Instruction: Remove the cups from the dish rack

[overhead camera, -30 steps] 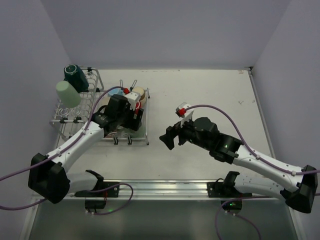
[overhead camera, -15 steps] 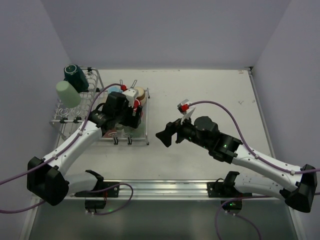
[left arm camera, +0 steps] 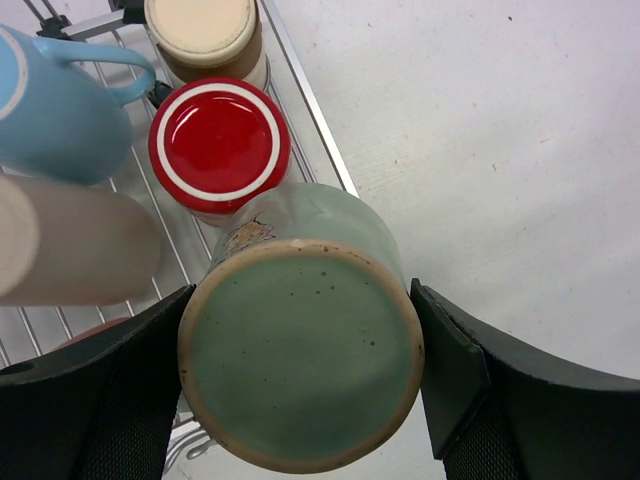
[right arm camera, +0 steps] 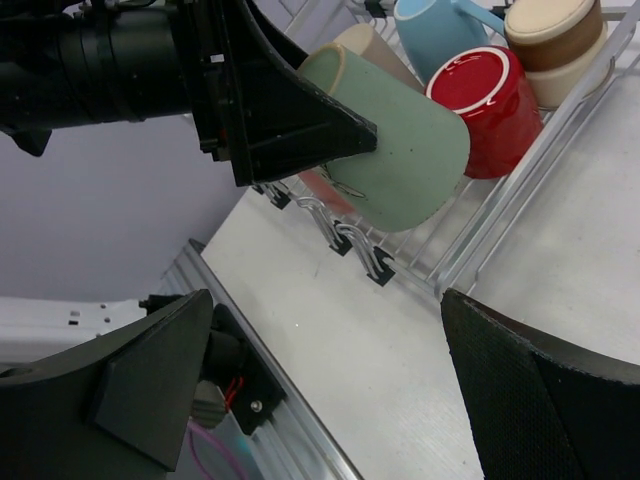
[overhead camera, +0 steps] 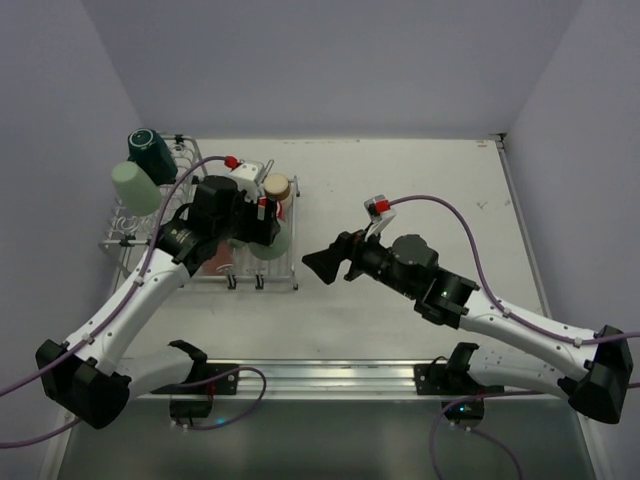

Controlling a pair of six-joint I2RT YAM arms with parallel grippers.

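My left gripper (left arm camera: 300,375) is shut on a pale green cup (left arm camera: 300,350), its base toward the wrist camera. The black fingers (left arm camera: 452,372) press both its sides. The cup (overhead camera: 275,240) hangs tilted over the right edge of the dish rack (overhead camera: 150,228). On the rack's flat tray (left arm camera: 312,125) stand a red cup (left arm camera: 218,145), a beige-and-brown cup (left arm camera: 205,35), a light blue mug (left arm camera: 55,100) and a beige tumbler (left arm camera: 70,240). A teal cup (overhead camera: 150,152) and another pale green cup (overhead camera: 134,187) sit on the taller section. My right gripper (overhead camera: 320,265) is open and empty, just right of the rack.
The bare white table (overhead camera: 430,180) stretches right of the rack. An aluminium rail (overhead camera: 320,375) runs along the near edge between the arm bases. Grey walls close in both sides and the back. The rack's black feet (right arm camera: 370,265) stand on the table near the right gripper (right arm camera: 330,380).
The left arm has risen and drawn the pale green cup up from among the cups on the tray. The right gripper has reached further left toward the rack, still open.
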